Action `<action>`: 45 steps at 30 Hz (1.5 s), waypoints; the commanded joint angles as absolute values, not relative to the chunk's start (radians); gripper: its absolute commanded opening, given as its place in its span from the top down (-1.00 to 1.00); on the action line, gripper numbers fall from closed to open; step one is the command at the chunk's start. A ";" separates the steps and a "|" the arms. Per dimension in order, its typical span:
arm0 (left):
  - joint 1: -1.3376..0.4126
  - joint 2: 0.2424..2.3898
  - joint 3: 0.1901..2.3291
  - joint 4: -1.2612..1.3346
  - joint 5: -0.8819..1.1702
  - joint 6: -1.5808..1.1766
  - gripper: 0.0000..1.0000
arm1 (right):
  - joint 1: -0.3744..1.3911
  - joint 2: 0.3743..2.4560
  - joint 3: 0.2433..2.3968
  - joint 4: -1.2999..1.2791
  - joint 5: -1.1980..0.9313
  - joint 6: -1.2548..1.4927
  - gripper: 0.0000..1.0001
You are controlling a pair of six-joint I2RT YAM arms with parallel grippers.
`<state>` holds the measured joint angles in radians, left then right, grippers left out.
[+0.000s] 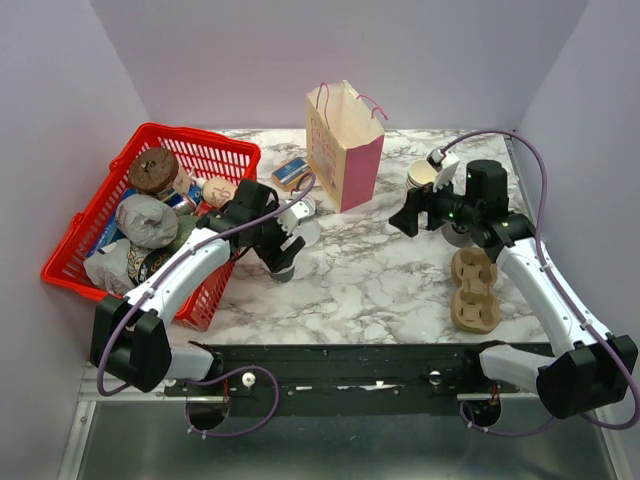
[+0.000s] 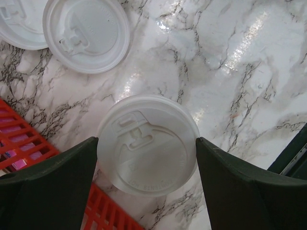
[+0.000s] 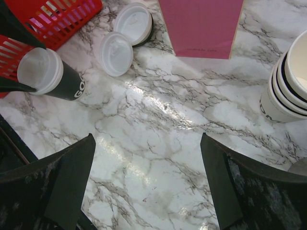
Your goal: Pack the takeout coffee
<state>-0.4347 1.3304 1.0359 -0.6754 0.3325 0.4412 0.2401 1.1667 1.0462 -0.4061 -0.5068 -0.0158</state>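
The left gripper (image 2: 147, 142) grasps the coffee cup (image 3: 48, 72), with its 2 fingers (image 2: 57, 187) pressed against opposite sides of the white lid. The cup is at the left of the marble table (image 3: 158, 110), just beside the red basket (image 1: 215, 150) and near 2 loose lids (image 3: 115, 53). The right gripper (image 3: 147, 139) hangs released over bare marble, beside a stack of cups (image 3: 290, 86).

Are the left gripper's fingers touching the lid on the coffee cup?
Touching. In the left wrist view, the left gripper has both fingers against the white lid rim of the takeout coffee, with no gap showing on either side.
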 commanded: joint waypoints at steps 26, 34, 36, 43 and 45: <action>-0.368 1.304 1.341 -0.698 0.544 0.404 -0.98 | 0.216 1.075 1.141 -0.860 -0.154 -0.414 -0.97; -0.445 1.253 1.312 -0.439 0.569 0.230 -0.97 | 0.158 1.058 0.985 -1.097 0.028 -0.451 -0.69; -0.468 1.255 1.319 -0.445 0.551 0.218 -0.97 | 0.083 1.081 0.988 -1.103 0.008 -0.437 -0.58; -0.472 1.304 1.361 -0.505 0.486 0.280 -0.97 | -0.097 1.195 1.071 -1.135 -0.106 -0.428 -0.38; -0.472 1.307 1.368 -0.511 0.482 0.302 -0.97 | -0.097 1.215 1.074 -1.134 -0.106 -0.381 -0.35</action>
